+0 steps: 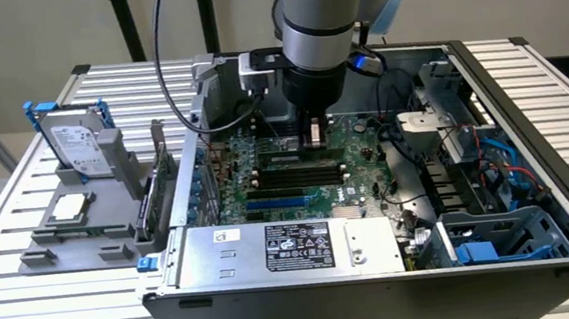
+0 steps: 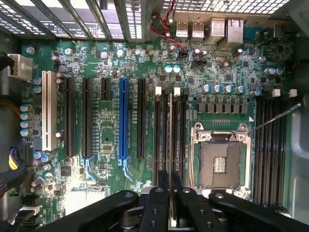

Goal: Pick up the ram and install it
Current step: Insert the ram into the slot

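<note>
Ram [image 2: 170,145] stands edge-on, held between the gripper [image 2: 170,193] fingers [image 2: 161,186], which are clamped on it, directly over the black memory slots [image 2: 170,121] on the motherboard [image 2: 106,135]. In the exterior view the gripper [image 1: 313,136] hangs inside the open computer case [image 1: 539,138], above the board's middle. Empty processor socket [image 2: 219,162] sits just at 3 o'clock of the ram (lever open). Blue expansion slot [image 2: 123,118] at 9 o'clock. Outside the case, on the exterior view's left, a hard drive [image 1: 79,147] stands in a grey holder [image 1: 78,231].
</note>
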Motion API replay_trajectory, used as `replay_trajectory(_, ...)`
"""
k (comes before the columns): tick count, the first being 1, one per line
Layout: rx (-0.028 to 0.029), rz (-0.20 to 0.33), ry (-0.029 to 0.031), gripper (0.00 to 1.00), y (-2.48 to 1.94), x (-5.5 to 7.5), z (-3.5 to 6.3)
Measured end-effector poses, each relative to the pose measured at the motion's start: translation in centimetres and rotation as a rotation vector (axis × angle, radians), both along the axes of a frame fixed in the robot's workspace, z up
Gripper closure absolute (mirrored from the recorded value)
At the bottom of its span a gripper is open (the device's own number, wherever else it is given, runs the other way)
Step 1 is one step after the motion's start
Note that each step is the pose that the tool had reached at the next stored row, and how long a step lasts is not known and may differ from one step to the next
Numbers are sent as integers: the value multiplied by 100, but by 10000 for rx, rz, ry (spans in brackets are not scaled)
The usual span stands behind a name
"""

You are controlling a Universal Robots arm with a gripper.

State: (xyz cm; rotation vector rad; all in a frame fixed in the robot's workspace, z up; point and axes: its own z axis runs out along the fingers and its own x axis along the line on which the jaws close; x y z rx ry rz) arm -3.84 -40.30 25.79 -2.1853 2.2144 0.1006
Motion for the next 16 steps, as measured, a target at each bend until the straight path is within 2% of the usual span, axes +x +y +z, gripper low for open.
replay_trajectory(12,-79,5,0,87,-2,0,-189)
replay_trajectory(16,-140,7,1,87,-2,0,-214)
